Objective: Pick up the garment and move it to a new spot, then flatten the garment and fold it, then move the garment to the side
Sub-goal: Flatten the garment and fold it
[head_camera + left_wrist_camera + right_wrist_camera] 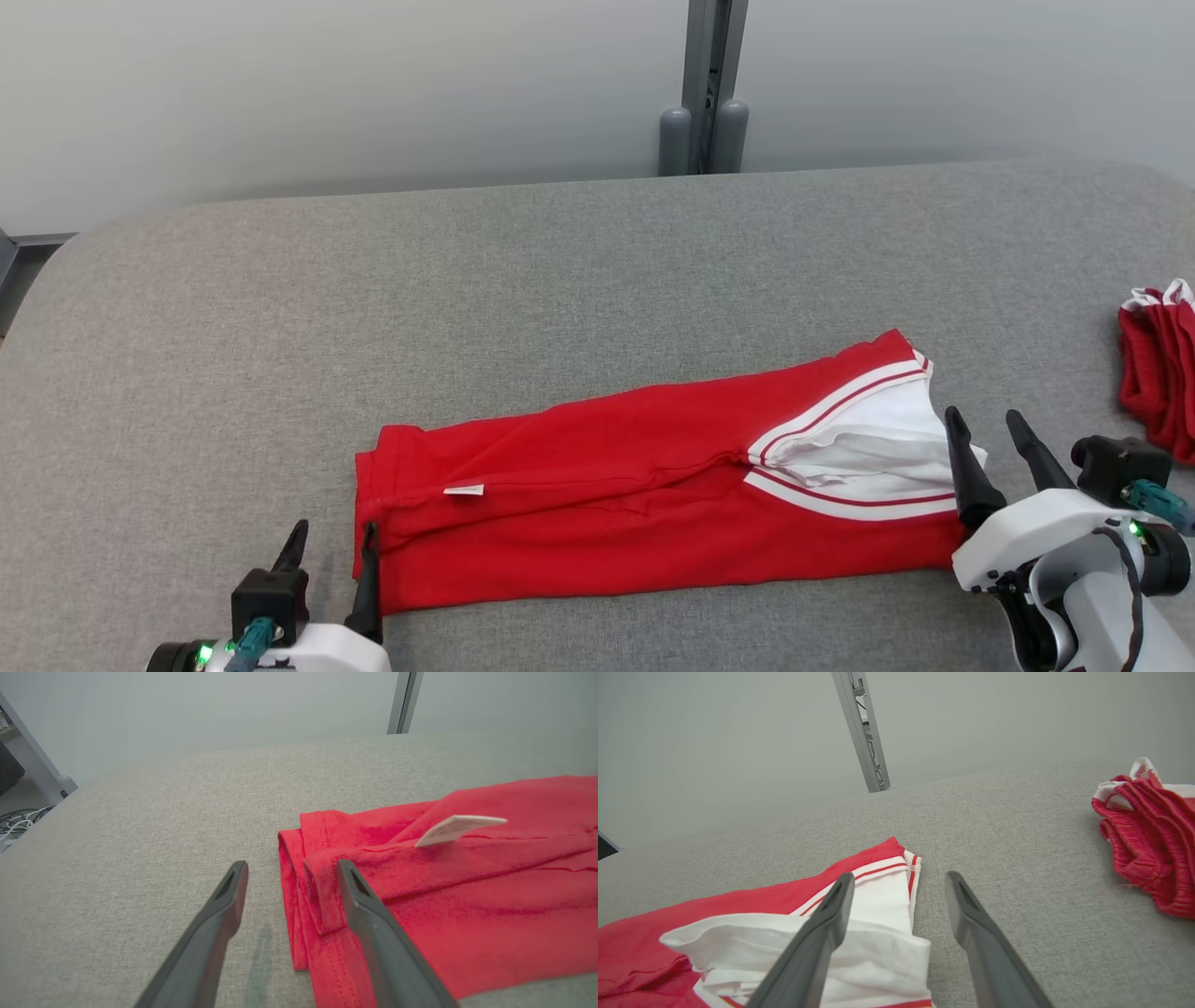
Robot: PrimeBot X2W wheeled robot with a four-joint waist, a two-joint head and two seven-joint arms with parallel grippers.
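Note:
The garment (616,485) is red with white striped trim, folded into a long band across the grey padded table (560,280). A small white tag (455,828) sticks up near its left end. My left gripper (330,546) is open at the garment's left end (308,891), one finger over the red edge, the other over bare table. At the white right end (878,947), my right gripper (988,434) stands open too, its left finger above the white cloth, its right finger above the table. Neither holds anything.
A second red bundle with white trim (1158,373) lies at the table's right edge (1148,840). A grey post (705,93) stands behind the table's far edge. Bare grey surface stretches behind and left of the garment.

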